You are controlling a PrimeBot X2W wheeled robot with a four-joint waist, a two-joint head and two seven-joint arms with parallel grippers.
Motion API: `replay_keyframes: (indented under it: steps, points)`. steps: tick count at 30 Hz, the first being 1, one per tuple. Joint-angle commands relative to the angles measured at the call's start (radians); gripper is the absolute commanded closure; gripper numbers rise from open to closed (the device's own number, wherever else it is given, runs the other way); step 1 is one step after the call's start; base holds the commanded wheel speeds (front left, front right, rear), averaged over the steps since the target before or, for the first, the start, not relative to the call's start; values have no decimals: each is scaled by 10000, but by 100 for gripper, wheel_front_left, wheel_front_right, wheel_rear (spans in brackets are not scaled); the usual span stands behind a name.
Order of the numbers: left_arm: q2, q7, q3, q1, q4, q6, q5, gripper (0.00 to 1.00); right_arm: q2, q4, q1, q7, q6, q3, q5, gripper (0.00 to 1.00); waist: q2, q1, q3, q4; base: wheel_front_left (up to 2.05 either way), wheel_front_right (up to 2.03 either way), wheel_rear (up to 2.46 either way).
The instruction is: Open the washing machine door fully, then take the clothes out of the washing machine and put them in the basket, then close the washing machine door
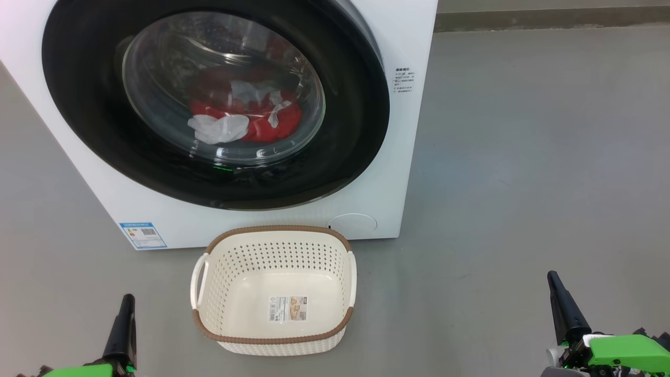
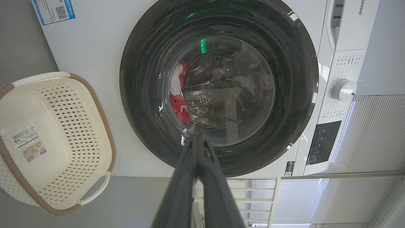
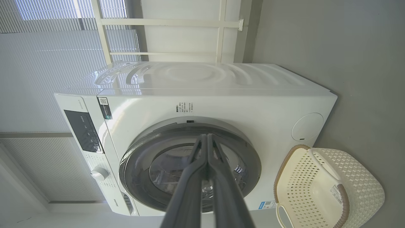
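The white washing machine (image 1: 398, 157) stands ahead with its round black-rimmed door (image 1: 84, 104) slightly ajar. Through the glass I see red and white clothes (image 1: 246, 123) lying in the drum; they also appear as clothes (image 2: 178, 98) in the left wrist view. The cream basket (image 1: 209, 293) with a brown rim sits empty on the floor just before the machine. My left gripper (image 1: 125, 302) rests low at the left, shut and holding nothing. My right gripper (image 1: 553, 280) rests low at the right, also shut and holding nothing. Both are well short of the door.
Grey floor (image 1: 523, 183) stretches to the right of the machine and around the basket. The control panel and dial (image 2: 343, 90) lie along the machine's top edge. A white railing and ribbed wall panels (image 3: 57, 63) stand behind the machine.
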Motion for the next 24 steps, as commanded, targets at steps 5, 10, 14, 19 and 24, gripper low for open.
replay_keyframes:
  steps: [5,10,14,19,24]
  points:
    - [158,40,323,-406,-174,-111,29,100,-47,-242,-452,73,-7,233,-37,100,0,0,0,0,0,0,0]
    - [-36,-2,-17,44,113,10,0,0,17,127,47,-13,2,2,2,0,0,0,0,0,0,0,0]
    - [-253,-3,-80,432,580,21,0,0,134,636,353,-15,2,5,2,0,0,0,-1,-1,0,0,0]
    - [-236,-100,-169,390,486,41,25,0,127,560,313,-119,2,102,-19,0,0,15,-11,-3,0,0,0]
    - [-212,-216,-265,357,377,64,87,0,112,475,276,-237,1,206,-73,0,0,5,-9,-4,0,0,0]
